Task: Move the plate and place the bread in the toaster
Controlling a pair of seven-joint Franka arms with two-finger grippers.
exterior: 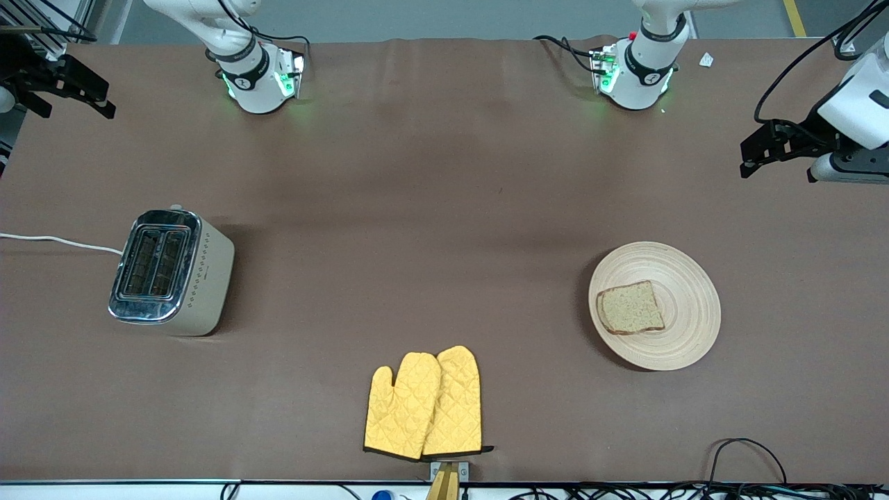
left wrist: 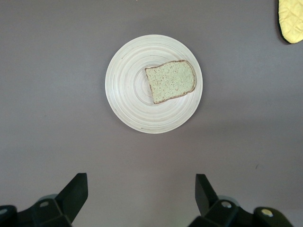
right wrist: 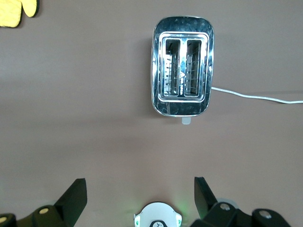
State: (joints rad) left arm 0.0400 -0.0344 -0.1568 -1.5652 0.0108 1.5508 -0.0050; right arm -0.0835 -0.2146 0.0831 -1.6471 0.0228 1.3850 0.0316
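Observation:
The light-wood plate (exterior: 689,305) lies toward the left arm's end of the table, with the slice of brown bread (exterior: 630,307) flat on it. The left wrist view shows the same plate (left wrist: 128,92) and bread (left wrist: 171,81). The cream toaster (exterior: 170,272) stands toward the right arm's end with both slots empty, and it also shows in the right wrist view (right wrist: 182,66). My left gripper (exterior: 774,158) is open and empty, high above the table's edge beside the plate (left wrist: 141,189). My right gripper (exterior: 69,97) is open and empty, high above the table's edge near the toaster (right wrist: 140,191).
A pair of yellow oven mitts (exterior: 425,403) lies in the middle of the table, near its edge closest to the front camera. The toaster's white cord (exterior: 55,241) runs off the right arm's end of the table. Cables lie along the near edge.

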